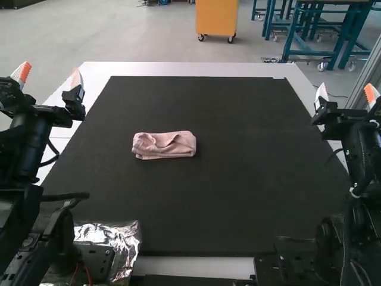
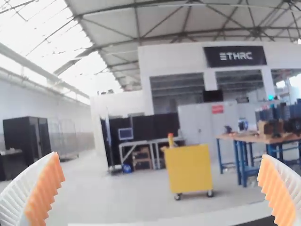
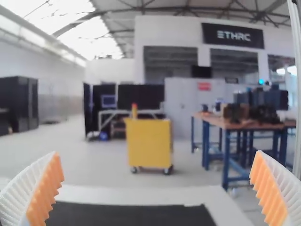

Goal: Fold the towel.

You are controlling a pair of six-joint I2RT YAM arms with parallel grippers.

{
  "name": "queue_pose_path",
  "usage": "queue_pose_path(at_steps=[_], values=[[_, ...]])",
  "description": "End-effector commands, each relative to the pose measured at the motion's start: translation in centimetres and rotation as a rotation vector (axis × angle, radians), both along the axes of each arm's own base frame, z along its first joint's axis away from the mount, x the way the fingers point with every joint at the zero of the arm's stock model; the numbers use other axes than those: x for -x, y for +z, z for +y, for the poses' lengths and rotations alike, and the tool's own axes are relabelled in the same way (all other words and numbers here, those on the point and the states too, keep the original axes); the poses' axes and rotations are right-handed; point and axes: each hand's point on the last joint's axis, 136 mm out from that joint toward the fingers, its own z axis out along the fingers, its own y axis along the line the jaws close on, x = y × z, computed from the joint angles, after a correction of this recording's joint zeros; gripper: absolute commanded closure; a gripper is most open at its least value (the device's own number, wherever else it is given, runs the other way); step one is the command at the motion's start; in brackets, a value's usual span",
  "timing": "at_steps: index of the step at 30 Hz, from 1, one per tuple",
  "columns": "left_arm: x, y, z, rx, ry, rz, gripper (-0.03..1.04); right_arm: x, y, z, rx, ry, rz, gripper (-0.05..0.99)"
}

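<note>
High view: see pink towel (image 1: 165, 145) lying on black mat (image 1: 238, 196), a bit left of the middle and toward the far half. Folded into a compact, narrow bundle, with long sides running left to right. Can make out loose creases on top and rounded ends. Probably several layers thick, but can't count them from up here. Have white table (image 1: 196, 69) under the mat, with a pale border along the far edge. Also spot crinkled silver foil (image 1: 110, 238) beside the lower part of the left arm (image 1: 30, 143), toward the mat's near left corner. Find left gripper (image 1: 50, 75) out by the table's left side, well apart from the towel, spread wide. Find right gripper (image 1: 346, 92) out by the table's right side, also well apart from the towel and spread wide. Left wrist view: confirm left gripper (image 2: 160, 157) spread, with orange left pads (image 2: 44, 190) facing each other across a broad gap. Catch a pale strip of table and a dark sliver of mat past them. Right wrist view: same story, with right gripper (image 3: 157, 154) spread and orange right pads (image 3: 46, 190) set well apart, face to face. Get a larger piece of mat here, bordered by white table.
</note>
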Motion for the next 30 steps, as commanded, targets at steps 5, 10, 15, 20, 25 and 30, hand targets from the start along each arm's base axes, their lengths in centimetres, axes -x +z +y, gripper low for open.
queue_pose_path(at_steps=[5,10,15,20,25,30], values=[[-1.9,-5.9,3.7,-0.014,0.250,0.062,0.04,-1.6,-5.0,-2.1,-0.142,-0.066,0.053,0.02],[-4.1,-12.9,4.0,0.138,0.193,0.337,0.04,-3.1,-12.3,-2.1,-0.173,-0.074,0.353,0.02],[-4.5,-16.7,3.8,0.228,0.164,0.482,0.04,-3.1,-15.8,-1.9,-0.105,-0.084,0.502,0.02],[-4.5,-16.7,3.9,0.238,0.165,0.483,0.04,-3.1,-15.9,-1.5,-0.101,-0.064,0.504,0.02],[-4.5,-16.8,3.8,0.237,0.164,0.484,0.04,-3.1,-15.9,-1.5,-0.101,-0.062,0.504,0.02],[-4.5,-16.8,3.9,0.238,0.165,0.484,0.04,-3.1,-15.9,-1.5,-0.101,-0.062,0.504,0.02]])
